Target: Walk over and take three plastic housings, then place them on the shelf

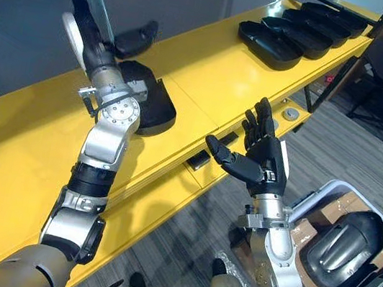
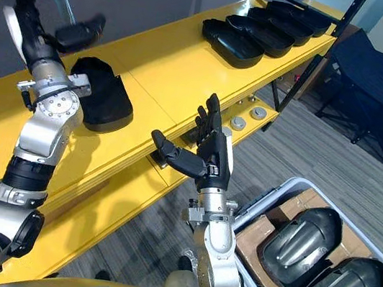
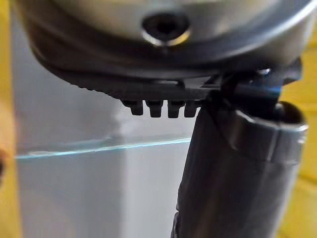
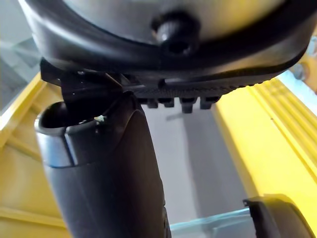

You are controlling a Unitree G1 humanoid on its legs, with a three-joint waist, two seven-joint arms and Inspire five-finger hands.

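while spare plastic housings (image 2: 304, 238) lie in the bin (image 2: 300, 181) below the right hand (image 1: 266, 155), that hand hangs open and empty. the left hand (image 1: 91, 40), fingers straight and holding nothing, is raised high above one housing (image 1: 147, 104) on the yellow shelf (image 1: 209, 81); a row (image 1: 269, 43) sits well beyond, so placing seems nearly done.

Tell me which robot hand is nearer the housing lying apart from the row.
Left. The left robot hand is raised just behind the housing; the right robot hand is in front of the shelf, farther away.
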